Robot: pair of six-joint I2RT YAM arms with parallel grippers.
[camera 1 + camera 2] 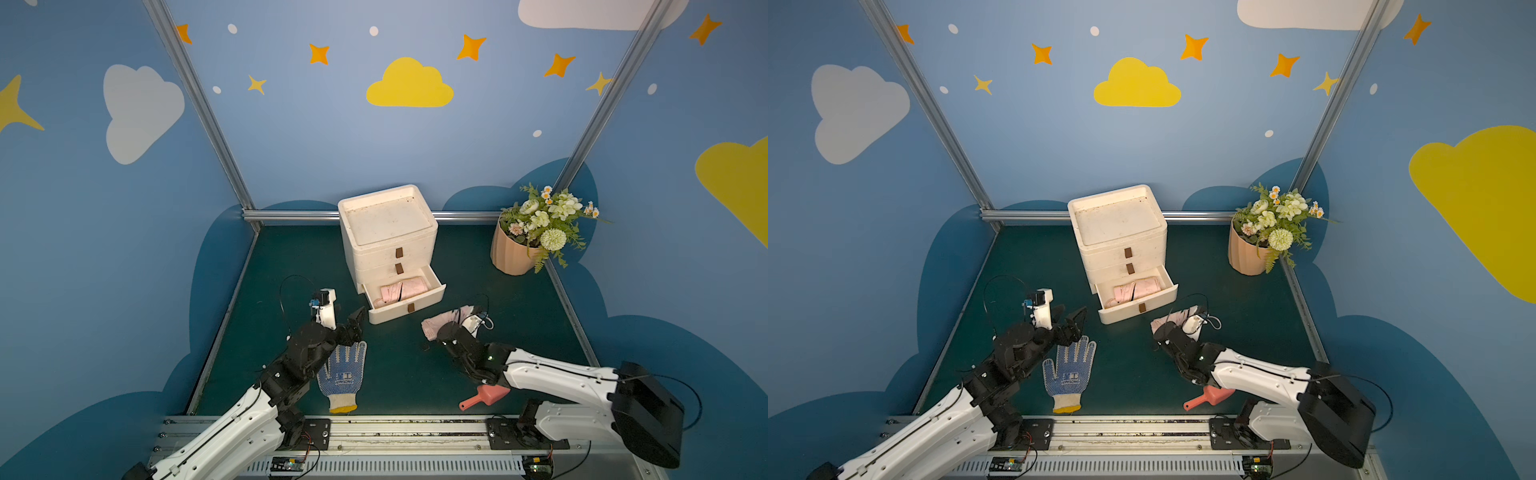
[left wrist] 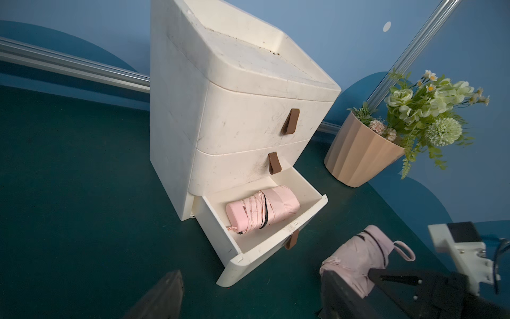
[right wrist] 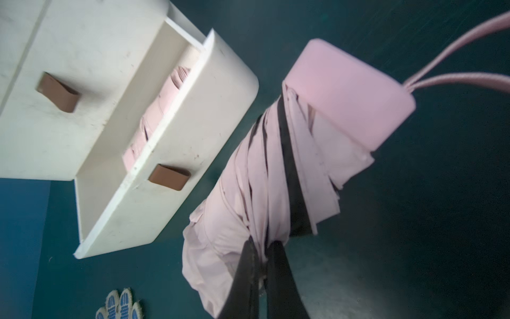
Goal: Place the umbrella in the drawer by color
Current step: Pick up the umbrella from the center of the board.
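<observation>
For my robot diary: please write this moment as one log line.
right gripper: shut on pink umbrella; left gripper: open; bottom drawer: open, second umbrella inside

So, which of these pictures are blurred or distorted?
Right wrist view: the held pink umbrella and the open drawer are slightly blurred. Left wrist view: the drawer is sharp, the left gripper dark and soft. In both top views: even light, frame posts lean outward.

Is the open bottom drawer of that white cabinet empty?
No, a folded pink umbrella lies inside the bottom drawer, as the left wrist view plainly shows.
</observation>
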